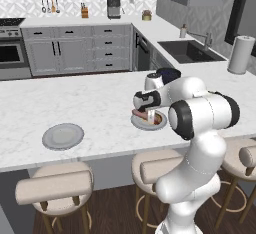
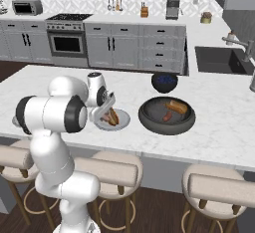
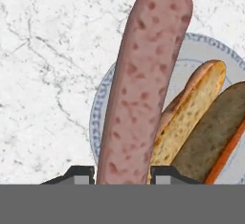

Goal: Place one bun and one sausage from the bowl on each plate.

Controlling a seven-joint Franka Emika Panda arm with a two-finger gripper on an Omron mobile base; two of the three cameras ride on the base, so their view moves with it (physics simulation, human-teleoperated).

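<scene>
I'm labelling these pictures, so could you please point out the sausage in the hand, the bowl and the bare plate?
sausage (image 3: 143, 84): hand view, middle of its length.
bowl (image 2: 149, 120): right base view, near left rim.
plate (image 1: 62, 136): left base view, centre of the bare plate.

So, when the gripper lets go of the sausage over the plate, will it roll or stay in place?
The sausage is a smooth round cylinder, so it probably rolls easily on a flat surface. It looks stiff: it stands straight out from the gripper without sagging. The bun already on the plate and the raised rim may stop it.
</scene>
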